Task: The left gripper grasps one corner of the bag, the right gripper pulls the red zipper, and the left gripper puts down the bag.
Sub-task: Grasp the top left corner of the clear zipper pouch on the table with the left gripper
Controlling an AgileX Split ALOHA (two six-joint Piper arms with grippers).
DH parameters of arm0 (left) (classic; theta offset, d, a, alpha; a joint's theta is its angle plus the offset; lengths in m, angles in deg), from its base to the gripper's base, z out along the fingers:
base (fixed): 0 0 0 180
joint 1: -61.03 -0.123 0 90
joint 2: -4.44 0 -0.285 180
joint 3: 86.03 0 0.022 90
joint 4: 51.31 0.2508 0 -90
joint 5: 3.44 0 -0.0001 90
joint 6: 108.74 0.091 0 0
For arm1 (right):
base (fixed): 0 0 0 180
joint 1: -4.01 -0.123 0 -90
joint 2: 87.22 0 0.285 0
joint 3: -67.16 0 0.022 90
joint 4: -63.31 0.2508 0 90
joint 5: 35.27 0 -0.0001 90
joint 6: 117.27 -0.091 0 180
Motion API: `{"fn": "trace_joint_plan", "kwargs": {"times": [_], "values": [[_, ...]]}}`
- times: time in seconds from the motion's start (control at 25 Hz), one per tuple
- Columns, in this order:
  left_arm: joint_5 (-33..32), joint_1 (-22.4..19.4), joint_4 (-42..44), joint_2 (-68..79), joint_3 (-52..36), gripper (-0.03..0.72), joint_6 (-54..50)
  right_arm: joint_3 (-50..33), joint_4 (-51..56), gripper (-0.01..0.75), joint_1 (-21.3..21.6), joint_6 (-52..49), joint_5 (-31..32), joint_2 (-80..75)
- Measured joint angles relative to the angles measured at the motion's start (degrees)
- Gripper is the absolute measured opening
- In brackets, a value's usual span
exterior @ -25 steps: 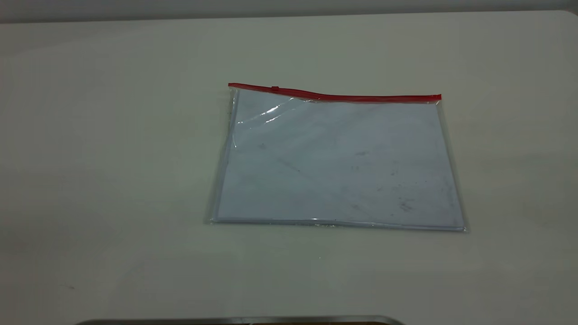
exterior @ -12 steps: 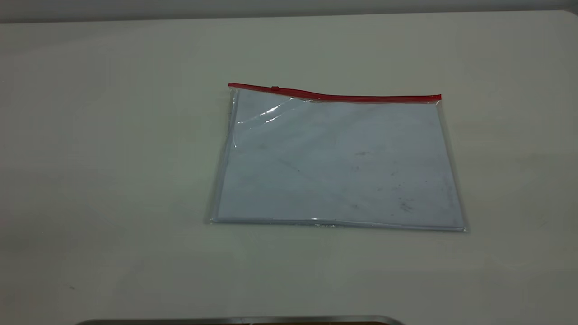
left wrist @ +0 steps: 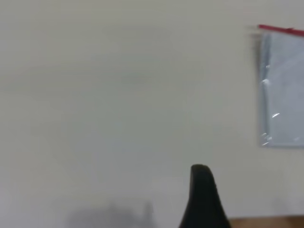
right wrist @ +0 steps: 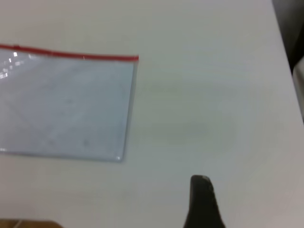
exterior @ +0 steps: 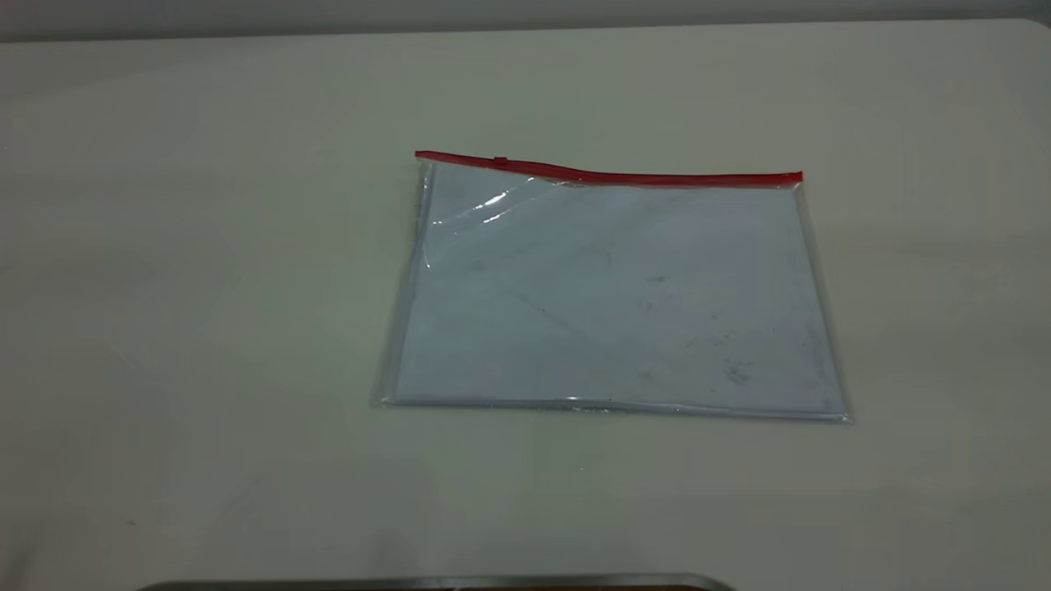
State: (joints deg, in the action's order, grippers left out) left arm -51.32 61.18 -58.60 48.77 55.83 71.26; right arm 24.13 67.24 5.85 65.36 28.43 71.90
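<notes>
Bag (exterior: 616, 295) flat on table (exterior: 205, 246)

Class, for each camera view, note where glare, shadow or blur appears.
Exterior view: white glare streaks on the bag near its left end, below the red zipper. Left wrist view: blurred throughout, faint shadow on the table. Right wrist view: soft focus, small glints on the bag.

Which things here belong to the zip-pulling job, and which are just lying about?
Job:
bag, flat on the table
red zipper along its far edge
left gripper, away from the bag
right gripper, away from the bag

Lying about:
metal-rimmed brown object, at the table's near edge
</notes>
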Motion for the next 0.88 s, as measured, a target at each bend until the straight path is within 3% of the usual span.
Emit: {"fn": "trace_joint_plan", "kwargs": {"times": [0.28,0.52,0.68,0.88], "values": [[16.6,0.0,-9.5,26.5,2.8,0.58,8.2,1.3,1.7,0.557,0.0,0.0,-7.4,-14.7],[25.4,0.0,-22.2,48.7,8.0,0.58,23.7,1.3,5.4,0.557,0.0,0.4,-13.3,-24.3],[27.4,0.0,-32.2,62.6,14.7,0.58,37.0,1.4,5.9,0.557,0.0,2.1,-18.6,-31.2],[24.9,0.0,-46.0,76.3,23.8,0.58,53.9,1.6,6.0,0.557,0.0,5.7,-26.4,-41.3]]}}
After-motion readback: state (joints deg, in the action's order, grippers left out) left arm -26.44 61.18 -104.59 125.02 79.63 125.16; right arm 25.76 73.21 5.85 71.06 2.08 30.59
